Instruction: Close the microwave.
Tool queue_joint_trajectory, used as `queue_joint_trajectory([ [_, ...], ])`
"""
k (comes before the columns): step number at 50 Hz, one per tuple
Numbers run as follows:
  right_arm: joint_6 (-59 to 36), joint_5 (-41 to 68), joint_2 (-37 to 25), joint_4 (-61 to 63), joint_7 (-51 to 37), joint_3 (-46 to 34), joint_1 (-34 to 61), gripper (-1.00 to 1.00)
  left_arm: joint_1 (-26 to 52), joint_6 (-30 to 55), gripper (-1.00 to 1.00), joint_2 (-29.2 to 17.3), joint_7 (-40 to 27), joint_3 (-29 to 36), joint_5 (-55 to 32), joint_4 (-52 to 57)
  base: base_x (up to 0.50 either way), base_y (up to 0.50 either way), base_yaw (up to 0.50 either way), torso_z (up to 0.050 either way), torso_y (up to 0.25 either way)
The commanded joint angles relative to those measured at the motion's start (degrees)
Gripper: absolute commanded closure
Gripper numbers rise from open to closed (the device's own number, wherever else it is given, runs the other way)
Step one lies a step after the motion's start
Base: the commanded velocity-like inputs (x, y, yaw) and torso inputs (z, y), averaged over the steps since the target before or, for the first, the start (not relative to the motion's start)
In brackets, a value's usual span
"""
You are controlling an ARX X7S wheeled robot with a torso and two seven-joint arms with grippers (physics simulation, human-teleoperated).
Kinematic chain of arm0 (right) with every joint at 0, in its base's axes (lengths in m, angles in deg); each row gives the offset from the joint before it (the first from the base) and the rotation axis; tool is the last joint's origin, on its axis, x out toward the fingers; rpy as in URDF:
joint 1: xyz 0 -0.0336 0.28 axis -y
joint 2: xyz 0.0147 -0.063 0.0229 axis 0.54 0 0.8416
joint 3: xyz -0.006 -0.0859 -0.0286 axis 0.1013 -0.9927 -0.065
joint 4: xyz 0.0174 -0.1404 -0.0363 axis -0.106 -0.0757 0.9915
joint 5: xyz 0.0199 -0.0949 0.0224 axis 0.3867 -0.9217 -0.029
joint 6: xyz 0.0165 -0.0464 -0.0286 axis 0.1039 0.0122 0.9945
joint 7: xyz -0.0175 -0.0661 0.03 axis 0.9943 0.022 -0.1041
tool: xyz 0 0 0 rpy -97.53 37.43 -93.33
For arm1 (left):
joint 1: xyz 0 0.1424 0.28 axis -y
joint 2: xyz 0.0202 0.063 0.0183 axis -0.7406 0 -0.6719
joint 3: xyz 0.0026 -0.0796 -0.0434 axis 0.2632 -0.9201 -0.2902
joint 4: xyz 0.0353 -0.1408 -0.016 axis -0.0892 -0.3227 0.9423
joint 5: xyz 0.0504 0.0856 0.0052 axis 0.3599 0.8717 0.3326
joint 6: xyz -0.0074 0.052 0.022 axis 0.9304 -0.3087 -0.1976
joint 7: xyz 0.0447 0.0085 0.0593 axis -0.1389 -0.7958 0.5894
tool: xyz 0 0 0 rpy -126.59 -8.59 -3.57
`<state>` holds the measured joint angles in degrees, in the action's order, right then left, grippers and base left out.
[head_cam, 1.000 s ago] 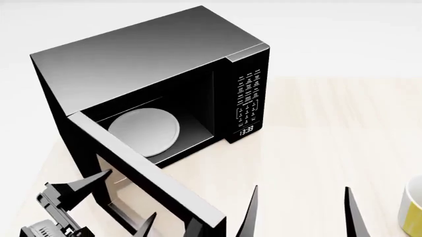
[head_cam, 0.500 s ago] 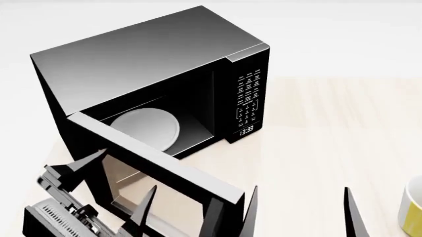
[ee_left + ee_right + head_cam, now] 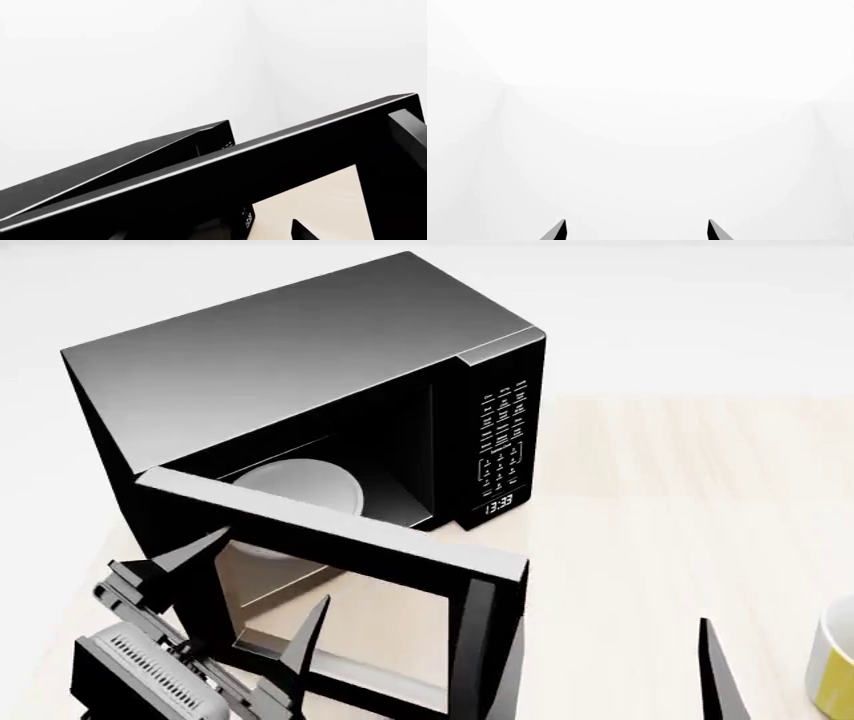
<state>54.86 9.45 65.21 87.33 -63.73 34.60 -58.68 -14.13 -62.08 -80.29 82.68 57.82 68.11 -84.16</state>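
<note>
— Microwave [image 3: 294, 370] first: where does it sit, and how far along is the closing?

— One black microwave, at about eleven o'clock in the head view, on the pale wooden table [image 3: 641, 500]. Its door [image 3: 340, 540] stands roughly half open, hinged on the left side and angled out toward six o'clock, with the white turntable plate [image 3: 300, 485] showing over its top edge. I judge the step in hand to be the push itself, mid-swing.

— Which arm is doing it?

— One left gripper [image 3: 247, 590], at seven o'clock, on the outer side of the door. Its two fingers are spread apart and pinch nothing; they lie against or just beside the door frame, and I cannot tell for certain whether they touch. The left wrist view is filled by the door's top edge, with the cabinet corner behind it.

— And the other?

— One right gripper [image 3: 607, 670], at five o'clock, well apart from the door. Its fingertips are spread too, holding nothing; its wrist view shows only blank white beyond them.

— What does the next move call for?

— In my judgement, a sweep of the left arm toward one o'clock, following the door's arc until it meets the keypad side [image 3: 501, 445].

— Anything else to count?

— One yellow cup [image 3: 834, 665], cut by the edge at four o'clock, clear of the path.
</note>
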Motion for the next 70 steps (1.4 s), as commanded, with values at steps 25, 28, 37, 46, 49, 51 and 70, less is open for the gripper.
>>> queue_joint_trajectory([
  [25, 0.31, -0.50, -0.14, -0.64, -0.21, 0.03, 0.31, -1.00, 5.59, -4.85, -1.00, 3.87, -4.73, -2.21, 1.99, -10.86, 0.00, 0.00, 0.00, 0.000, 0.000],
  [28, 0.33, -0.49, -0.20, -0.63, -0.28, 0.00, 0.35, -1.00, 6.00, -5.23, -1.00, 4.14, -5.31, -2.30, 2.22, -11.69, 0.00, 0.00, 0.00, 0.000, 0.000],
  [37, 0.49, -0.47, -0.41, -0.75, -0.50, -0.12, 0.39, -1.00, 7.55, -6.56, -1.00, 4.92, -6.37, -2.48, 2.58, -14.85, 0.00, 0.00, 0.00, 0.000, 0.000],
  [46, 0.06, -0.49, -0.58, -0.22, -0.68, -0.24, 0.35, -1.00, 9.38, -8.14, -1.00, 5.67, -8.41, -2.82, 3.44, -18.05, 0.00, 0.00, 0.00, 0.000, 0.001],
  [49, 0.03, -0.43, -0.63, -0.35, -0.74, -0.28, 0.41, -1.00, 9.83, -8.63, -1.00, 5.90, -9.02, -2.88, 3.69, -19.03, 0.00, 0.00, 0.00, 0.000, 0.000],
  [51, 0.08, -0.45, -0.66, -0.39, -0.79, -0.32, 0.42, -1.00, 10.38, -9.53, -1.00, 6.20, -9.24, -2.92, 3.83, -20.54, 0.00, 0.00, 0.00, 0.000, 0.000],
  [70, 0.24, -0.26, -0.94, -0.76, -1.20, -0.67, 0.51, -1.00, 14.80, -15.11, -1.00, 7.83, -13.81, -3.39, 5.68, -30.32, 0.00, 0.00, 0.00, 0.000, 0.001],
])
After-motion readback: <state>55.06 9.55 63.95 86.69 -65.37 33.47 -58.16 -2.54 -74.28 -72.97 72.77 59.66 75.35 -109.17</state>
